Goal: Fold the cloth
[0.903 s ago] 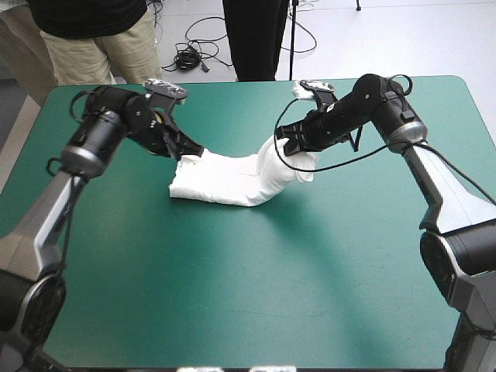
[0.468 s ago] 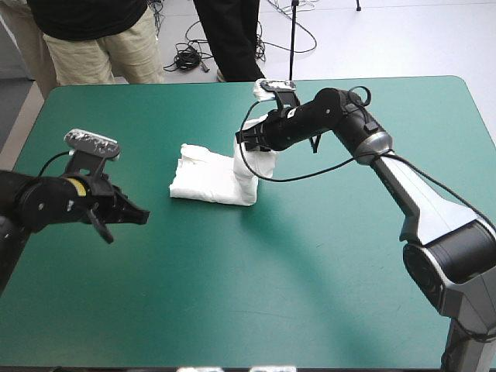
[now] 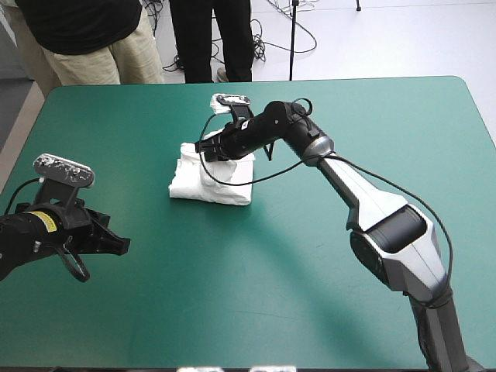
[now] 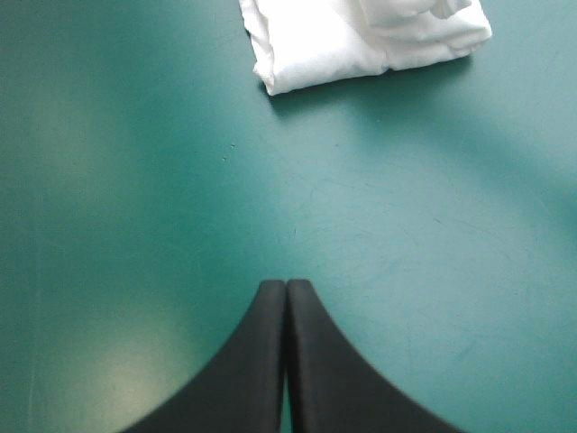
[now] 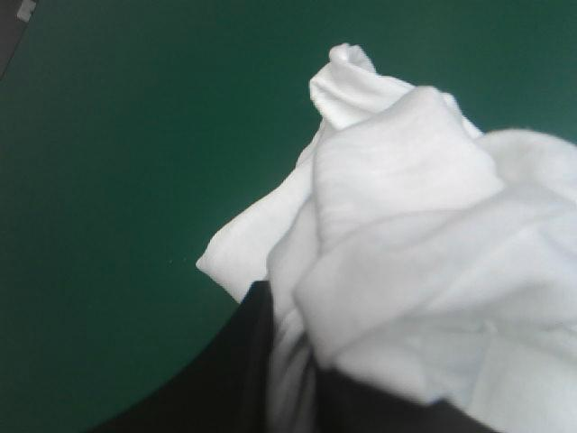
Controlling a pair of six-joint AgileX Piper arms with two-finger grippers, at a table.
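Our right jaws clamp the white short-sleeved T-shirt [image 3: 190, 186], its raised end directly above the folded bundle. Our left jaws, pressed together, rest well apart, near-left.

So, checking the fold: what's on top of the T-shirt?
The right gripper rests over the T-shirt, fingers shut on a raised fold. The layers under that fold are hidden by cloth.

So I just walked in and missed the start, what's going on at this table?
The robot is folding a white T-shirt. The right claw is shut on the T-shirt, holding one end raised over the rest of the folded bundle. The left claw is shut and empty. It hovers over bare teal-green cover near the table's left edge, apart from the T-shirt.
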